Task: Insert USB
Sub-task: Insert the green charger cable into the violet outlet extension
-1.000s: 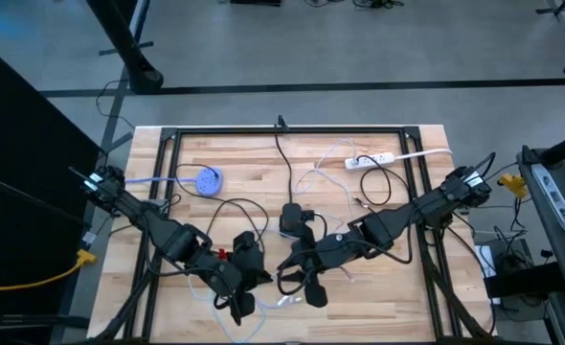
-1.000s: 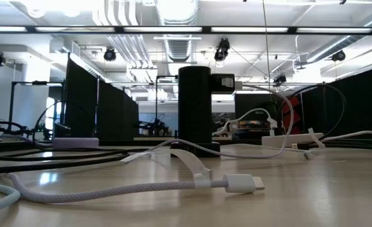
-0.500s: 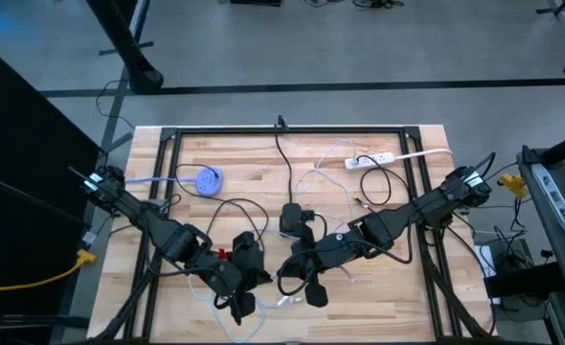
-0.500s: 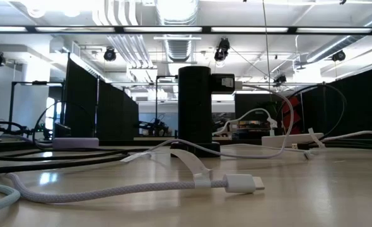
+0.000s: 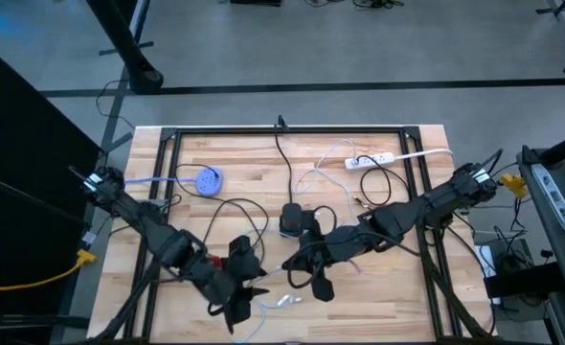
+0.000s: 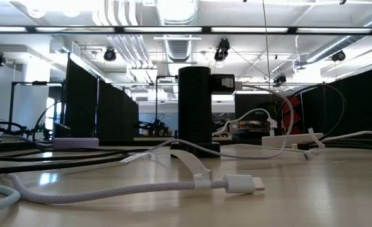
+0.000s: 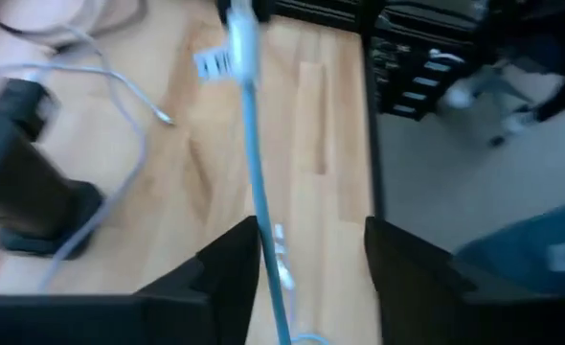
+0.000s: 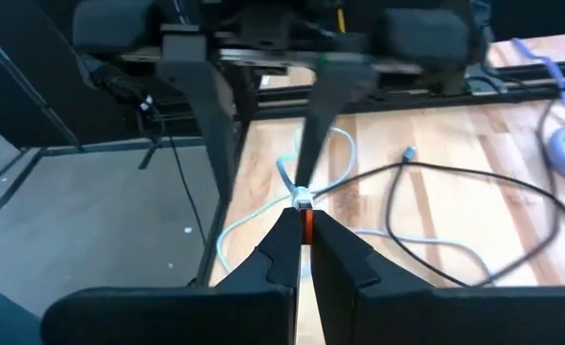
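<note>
Movement is showing in both arms over the last second: in the high view the left gripper is now sitting lower toward the near edge of the table, and the right gripper is now lying a little nearer the far edge, so the two are drawing apart with a pale blue cable stretching between them. The right gripper's fingers are pressing together on a small plug with a white body and an orange tip, seen in the right wrist view just ahead of its fingertips. The left gripper's fingers are standing apart in the left wrist view, with the cable running up between them; whether they are actually pinching it is unclear. A black charging tower is standing near the middle of the table, just behind the right gripper, and appears to be where the plug belongs. In the low view another white cable end is lying untouched on the wood. Judging from this, the pull is taking slack out of the cable and the plug is not yet in any socket.
</note>
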Robot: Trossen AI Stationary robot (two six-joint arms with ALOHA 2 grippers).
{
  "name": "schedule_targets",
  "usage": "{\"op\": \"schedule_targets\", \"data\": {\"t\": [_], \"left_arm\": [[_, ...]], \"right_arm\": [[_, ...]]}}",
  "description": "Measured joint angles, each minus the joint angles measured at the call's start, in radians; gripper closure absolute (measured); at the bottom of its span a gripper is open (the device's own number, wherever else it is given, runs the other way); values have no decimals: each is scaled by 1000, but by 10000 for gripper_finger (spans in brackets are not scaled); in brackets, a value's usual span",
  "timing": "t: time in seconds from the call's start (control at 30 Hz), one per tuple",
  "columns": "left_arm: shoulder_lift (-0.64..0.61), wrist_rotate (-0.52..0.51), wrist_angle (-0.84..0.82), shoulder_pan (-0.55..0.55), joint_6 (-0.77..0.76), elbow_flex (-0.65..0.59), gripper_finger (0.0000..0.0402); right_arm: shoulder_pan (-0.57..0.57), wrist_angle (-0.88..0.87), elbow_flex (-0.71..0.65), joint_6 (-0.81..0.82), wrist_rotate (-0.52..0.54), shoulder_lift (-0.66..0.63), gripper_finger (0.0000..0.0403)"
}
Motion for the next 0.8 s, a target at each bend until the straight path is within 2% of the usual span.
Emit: {"op": "schedule_targets", "data": {"t": [0.23, 0.57, 0.7, 0.8], "left_arm": [[-3, -226, -24, -90, -2, 0, 215], [-16, -617, -24, -240, -73, -9, 263], [-16, -700, 4, -254, -150, -57, 274], [-16, -722, 129, -255, -144, -112, 275]], "right_arm": [[5, 7, 0, -18, 17, -30, 400], [55, 131, 0, -56, 17, -28, 400], [74, 172, 0, -71, 24, -27, 400], [88, 197, 0, -96, 60, -22, 400]]}}
